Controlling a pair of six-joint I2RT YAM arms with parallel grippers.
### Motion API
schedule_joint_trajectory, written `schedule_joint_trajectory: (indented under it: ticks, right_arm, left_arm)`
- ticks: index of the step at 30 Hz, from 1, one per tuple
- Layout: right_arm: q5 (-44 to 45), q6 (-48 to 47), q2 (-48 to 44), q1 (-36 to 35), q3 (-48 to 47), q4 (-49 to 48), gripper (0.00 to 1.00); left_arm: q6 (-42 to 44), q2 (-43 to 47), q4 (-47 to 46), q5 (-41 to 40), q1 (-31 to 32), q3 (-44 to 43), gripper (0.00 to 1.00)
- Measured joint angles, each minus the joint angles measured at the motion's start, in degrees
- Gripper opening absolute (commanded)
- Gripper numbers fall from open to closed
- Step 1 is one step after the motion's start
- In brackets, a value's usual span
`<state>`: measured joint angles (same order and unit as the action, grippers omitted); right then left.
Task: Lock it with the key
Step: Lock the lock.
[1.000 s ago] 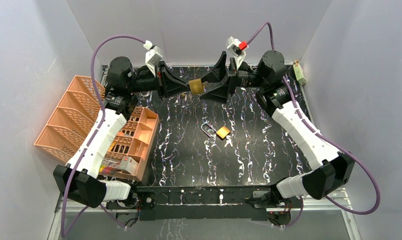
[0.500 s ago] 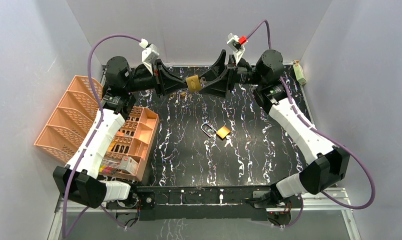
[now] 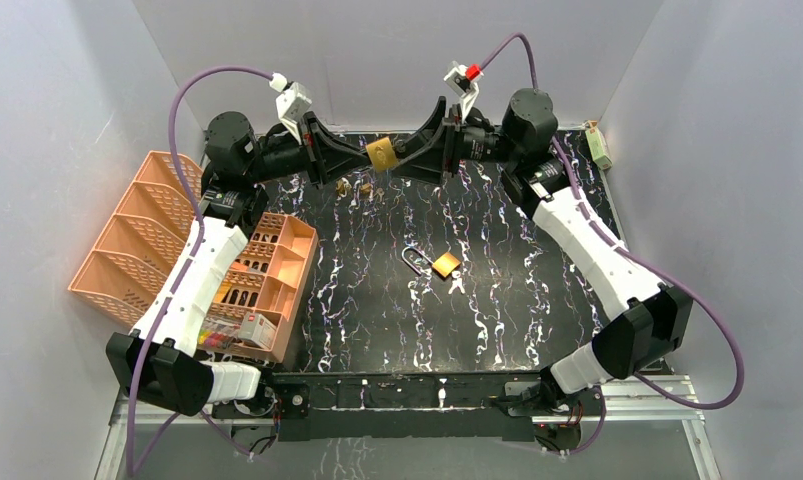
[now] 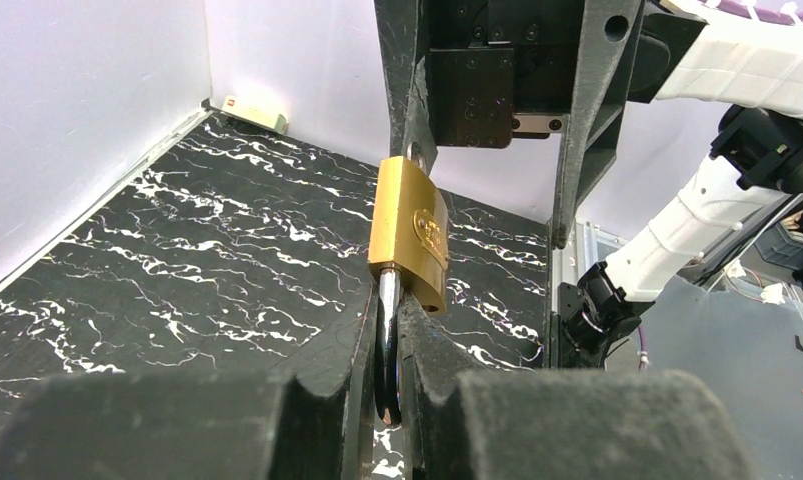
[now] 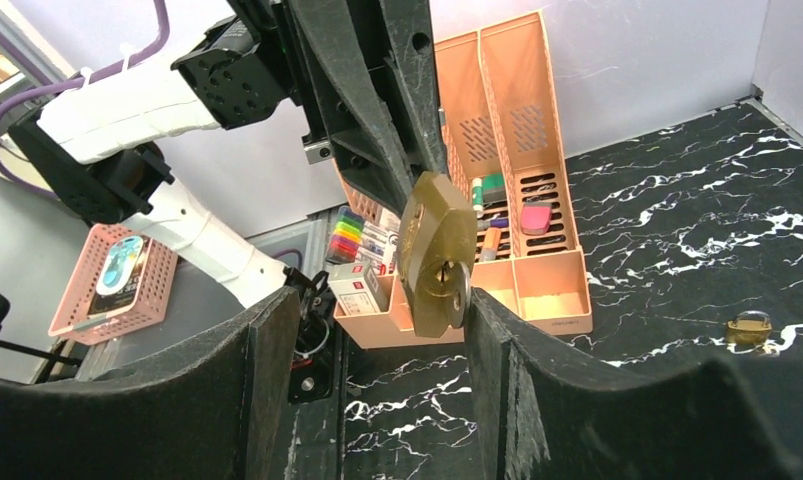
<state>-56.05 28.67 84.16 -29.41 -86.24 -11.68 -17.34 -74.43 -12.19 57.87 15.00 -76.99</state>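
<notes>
your left gripper is clamped on the shackle of the brass padlock and holds it in the air above the far part of the table. your right gripper faces it with its jaws wide apart. the lock's body sits between them, close to one finger; you cannot tell whether they touch. a second padlock lies mid-table, with a small silvery key just beside it.

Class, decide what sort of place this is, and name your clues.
Probably a robotics lab test cell: plain walls box in the table, and a left gripper and right gripper meet at a padlock.
</notes>
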Motion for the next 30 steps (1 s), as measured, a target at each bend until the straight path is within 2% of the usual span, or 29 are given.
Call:
schedule_joint_trajectory:
  ticks: [9, 19, 22, 23, 25, 26, 30]
  right_arm:
    - [1.1, -3.3, 4.8, -1.1, -8.0, 5.7, 0.63]
    - [1.0, -4.9, 7.5, -2.5, -9.6, 7.8, 0.53]
    - [1.0, -5.0, 8.2, -2.7, -9.7, 7.9, 0.4]
    - [1.0, -5.0, 8.4, -2.8, -9.8, 8.2, 0.32]
    - [1.0, -5.1, 9.2, -2.9, -10.8, 8.8, 0.06]
    - [0.7, -5.3, 9.6, -2.9, -11.1, 8.9, 0.0]
    - [-0.5, -5.4, 10.8, -2.8, -12.8, 10.4, 0.0]
  left_arm:
    - [0.0, -0.2, 0.3, 0.0, -0.3, 0.0, 0.0]
    - [0.4, -0.4, 0.5, 0.0, -0.3, 0.0, 0.0]
    - [0.4, -0.5, 0.5, 0.0, -0.3, 0.0, 0.0]
    - [0.4, -0.7, 0.5, 0.0, -0.3, 0.0, 0.0]
    - [0.4, -0.9, 0.5, 0.3, -0.3, 0.0, 0.0]
    - [0.7, -1.0, 0.5, 0.4, -0.3, 0.0, 0.0]
    - [1.8, -1.1, 1.1, 1.1, -0.3, 0.0, 0.0]
